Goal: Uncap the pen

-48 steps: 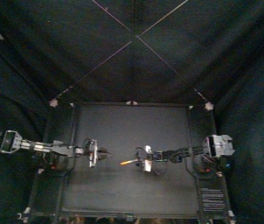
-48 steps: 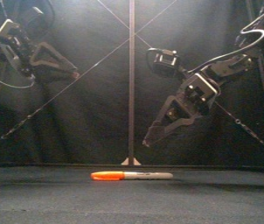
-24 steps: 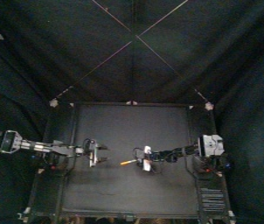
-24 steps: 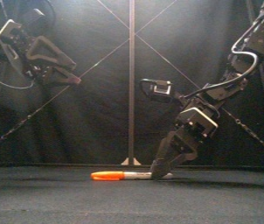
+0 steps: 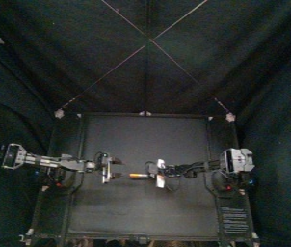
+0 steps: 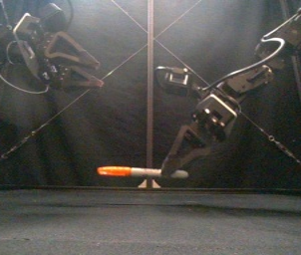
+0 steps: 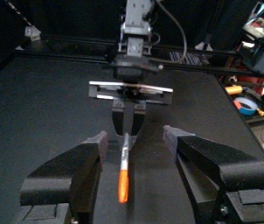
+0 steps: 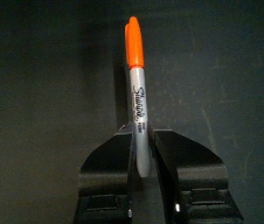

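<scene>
Top view: dim light is falling from overhead; the back curtain (image 5: 58, 58) is swallowing it, and the surface (image 5: 148, 207) is showing slightly paler grey.
Front view: a soft haze is glowing high on the back curtain; the arms are standing dark with thin highlights.
Left wrist view: the surface is catching a broad grey sheen.
Right wrist view: the pen (image 8: 135, 79) is glowing bright orange at its cap against near-black; the right pincer (image 8: 141, 133) is lying in shadow.

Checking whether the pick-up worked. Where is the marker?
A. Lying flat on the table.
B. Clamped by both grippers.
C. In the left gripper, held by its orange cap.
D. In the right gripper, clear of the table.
D: the marker hangs above the table, its grey end between the jaws of the right gripper; the left gripper is open, apart from it.
</scene>
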